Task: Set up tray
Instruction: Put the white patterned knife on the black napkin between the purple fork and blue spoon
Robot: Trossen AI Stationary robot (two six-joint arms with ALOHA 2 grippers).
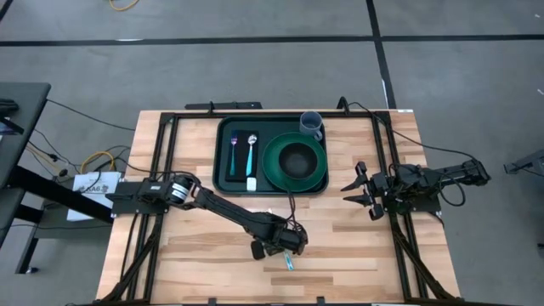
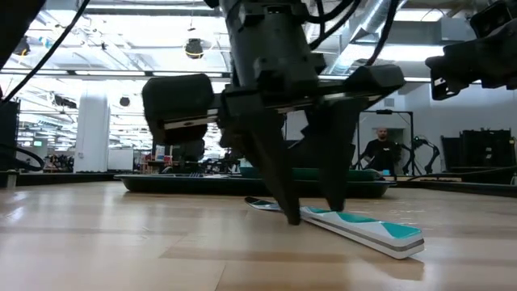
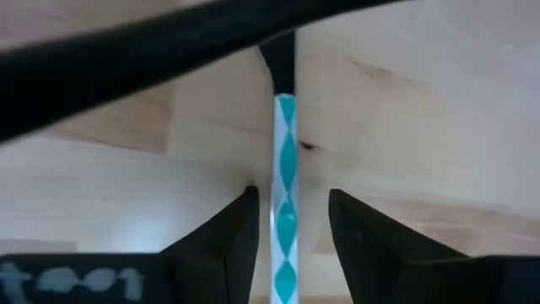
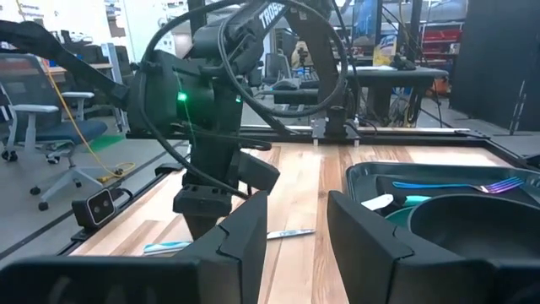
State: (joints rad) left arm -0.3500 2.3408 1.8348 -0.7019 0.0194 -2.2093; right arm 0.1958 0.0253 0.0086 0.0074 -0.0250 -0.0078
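Observation:
A utensil with a white handle patterned in teal diamonds (image 1: 289, 262) (image 2: 363, 228) lies flat on the wooden table near its near edge, its dark end (image 3: 278, 63) pointing away from the wrist camera. My left gripper (image 1: 276, 249) (image 3: 291, 211) points down over it, open. One finger stands on each side of the handle (image 3: 285, 169), and a gap shows on both sides. The dark green tray (image 1: 223, 157) sits at the far middle of the table. My right gripper (image 1: 361, 192) (image 4: 295, 228) waits open over the table's right side.
The tray holds a round green plate (image 1: 274, 166) with a black bowl (image 1: 297, 158) on it, plus a fork (image 1: 235, 153) and a spoon (image 1: 252, 153). A grey cup (image 1: 312, 125) stands at the tray's far right corner. A person (image 2: 378, 149) stands in the room beyond the table.

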